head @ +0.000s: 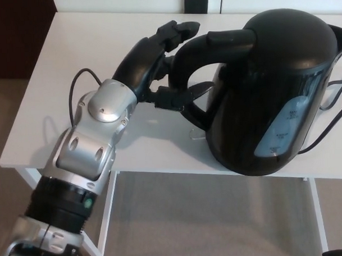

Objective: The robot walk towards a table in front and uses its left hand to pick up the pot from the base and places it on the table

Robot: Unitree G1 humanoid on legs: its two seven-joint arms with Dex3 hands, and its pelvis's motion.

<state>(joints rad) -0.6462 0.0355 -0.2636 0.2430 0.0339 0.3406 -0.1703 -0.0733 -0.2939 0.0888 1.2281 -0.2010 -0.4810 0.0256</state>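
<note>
We see the white bench (pixel 101 63) spreading behind and to the left of the pot (pixel 270 79), which fills the right half of the view and overlaps the bench's near edge; we cannot tell whether its foot rests on anything. The pot is a glossy black kettle with a domed lid. Its long axis runs from foot to lid and leans slightly, lid towards the upper right. Its handle (pixel 213 39) points left and its spout (pixel 341 35) right, and a pale blue level window (pixel 281 132) runs down its near side. Left of the pot, the silver forearm (pixel 87 148) leads up to the left robot hand (pixel 163 66), which is open around the handle, fingers (pixel 176 31) just above the top and thumb (pixel 178 97) reaching into the loop. A dark cable (pixel 328 119) trails off the pot's right side.
</note>
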